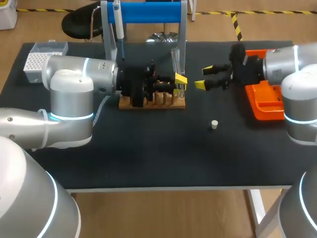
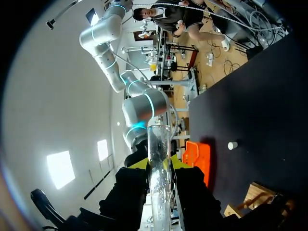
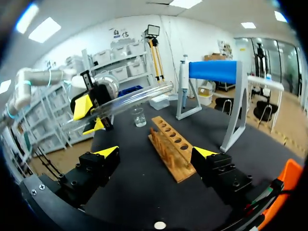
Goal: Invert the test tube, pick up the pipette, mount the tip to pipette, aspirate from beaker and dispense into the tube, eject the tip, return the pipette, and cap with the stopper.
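1. Your left end effector (image 2: 161,164) was clamped on the test tube (image 2: 159,144). Both yellow-tipped fingers pressed the clear glass from opposite sides, and the tube ran out ahead of them.
2. In the right wrist view you could see the tube lying close to level, slightly tilted, and held clear of the surface (image 1: 148,153).
3. In the head view your left end effector sat over the right end of the wooden rack (image 1: 153,103). Your left arm (image 1: 74,84) came in across the surface from the left.
4. Your right end effector (image 1: 204,77) had its fingers spread wide apart. It sat just beside the left one and faced it.
5. An orange tray (image 1: 262,104) lay behind your right end effector, partly under your right arm (image 1: 292,64).
6. The stopper (image 1: 214,124) sat by itself on the surface. It was nearer the front edge than your right end effector and apart from the rack.
7. The pipette (image 1: 119,25) hung on the blue stand (image 1: 148,12) behind the rack.
8. The beaker (image 3: 139,117) stood on the surface past the far end of the rack in the right wrist view, near your left end effector.
9. The white tip box (image 1: 42,58) sat at the far left corner of the surface, behind your left arm.
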